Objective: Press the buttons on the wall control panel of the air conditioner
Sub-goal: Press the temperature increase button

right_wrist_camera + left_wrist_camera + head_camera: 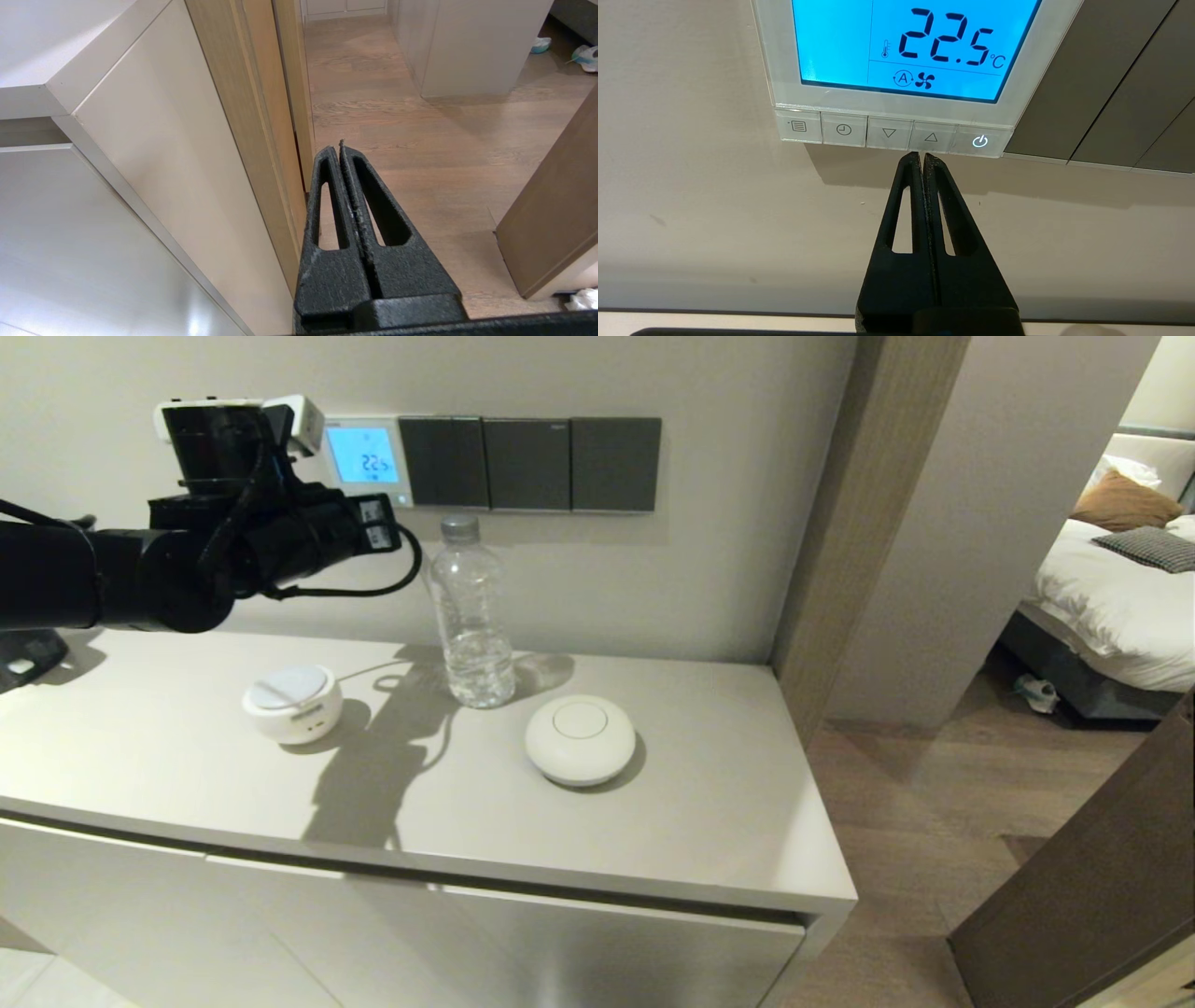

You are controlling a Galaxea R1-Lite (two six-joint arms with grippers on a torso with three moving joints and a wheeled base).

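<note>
Both left gripper [921, 156] jaws, closed, point just below the buttons [889, 133].

I count one wall control panel [366, 459] with five buttons [889, 133] in a row under its screen. Beside it sit three dark switch plates [529, 464]. On my counter [709, 821] there is one water bottle [470, 613] and two round white devices [580, 740].
</note>
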